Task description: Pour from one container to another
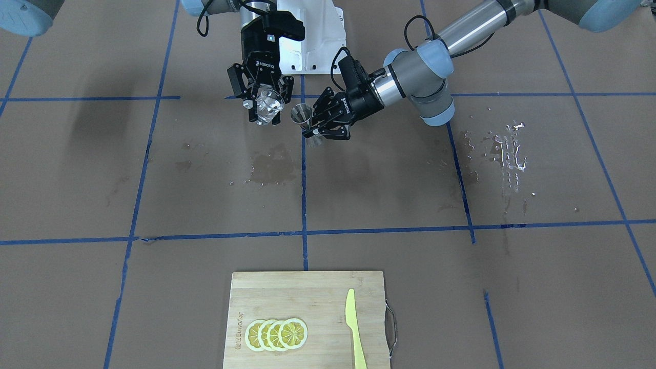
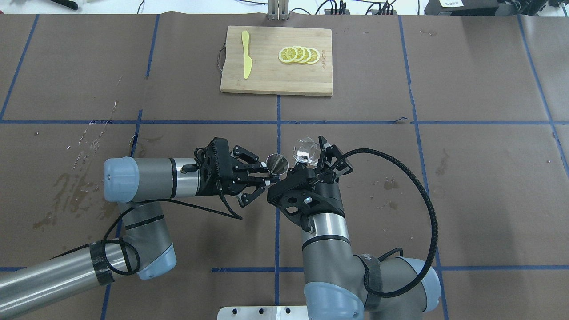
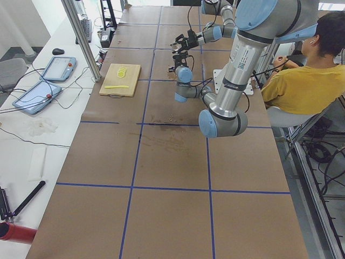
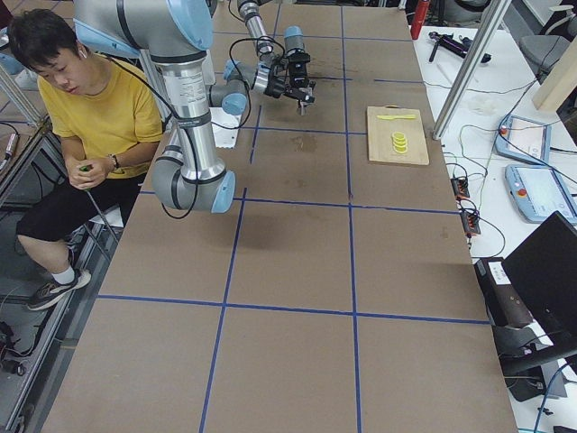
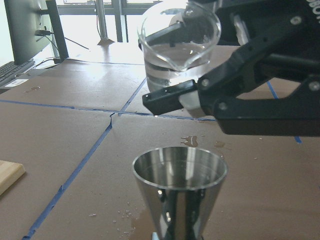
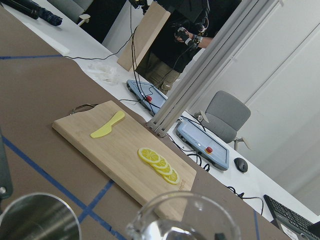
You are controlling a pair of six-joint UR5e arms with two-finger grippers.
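Note:
My left gripper [image 2: 269, 174] is shut on the lower part of a conical steel jigger [image 2: 277, 163], which it holds upright above the table. In the front view the jigger [image 1: 302, 114] sits just beside a clear glass beaker [image 1: 269, 105]. My right gripper [image 2: 307, 158] is shut on that beaker [image 2: 306, 151], which has water in it. From the left wrist view the beaker [image 5: 179, 42] hangs higher and behind the jigger [image 5: 179, 190], spout toward it, and no stream shows. The right wrist view catches the beaker rim [image 6: 182, 220] and the jigger mouth [image 6: 37, 220].
A wooden cutting board [image 2: 266, 84] at the far side carries lemon slices [image 2: 298, 54] and a yellow knife [image 2: 246, 60]. Wet patches [image 1: 507, 148] and stains [image 1: 271, 166] mark the brown table. A person in yellow [image 3: 302, 81] sits beside the robot's base.

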